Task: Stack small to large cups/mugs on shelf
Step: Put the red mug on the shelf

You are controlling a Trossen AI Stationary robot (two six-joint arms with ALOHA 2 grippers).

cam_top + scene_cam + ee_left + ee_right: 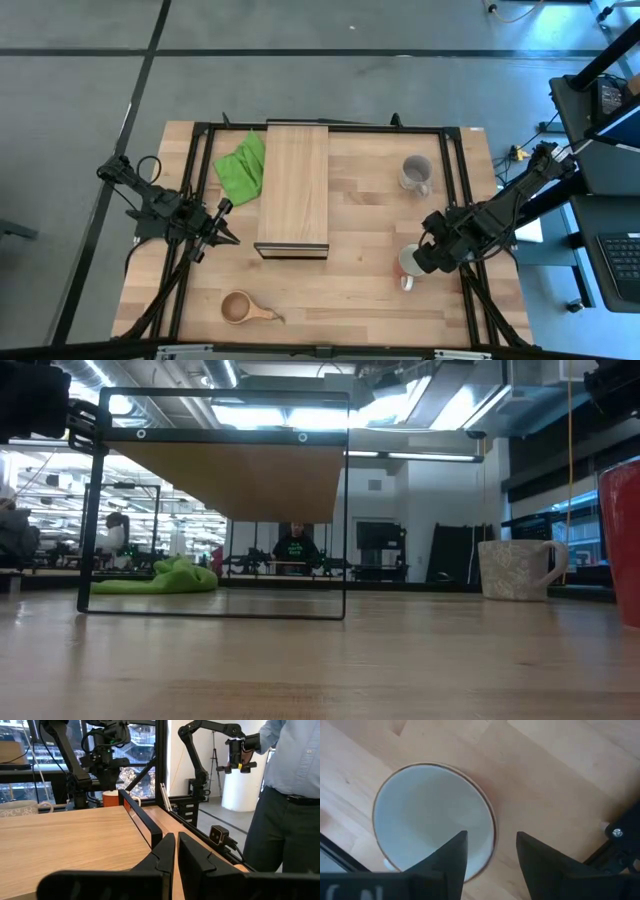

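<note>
The red mug with white inside (pixel 408 264) stands upright, mouth up, on the pale butcher-block wooden table (pixel 380 300) near its right edge, its small handle pointing toward the table's front. The right gripper (pixel 432 256) hangs directly above it, fingers spread apart and holding nothing, one finger (pixel 451 855) over the glossy white bowl and the other outside the round rim. The grey speckled ceramic mug (pixel 415 172) stands upright farther back on the right, handle toward the front. The small brown wooden cup with stub handle (pixel 240 307) sits at front left, its handle pointing right. The long light-wood shelf (pixel 294 187) runs front to back at centre, dark edge facing front, raised on a thin black frame; a crumpled green cloth (pixel 240 166) lies just left of it. The left gripper (pixel 222 229) waits left of the shelf, fingers pressed together, empty
</note>
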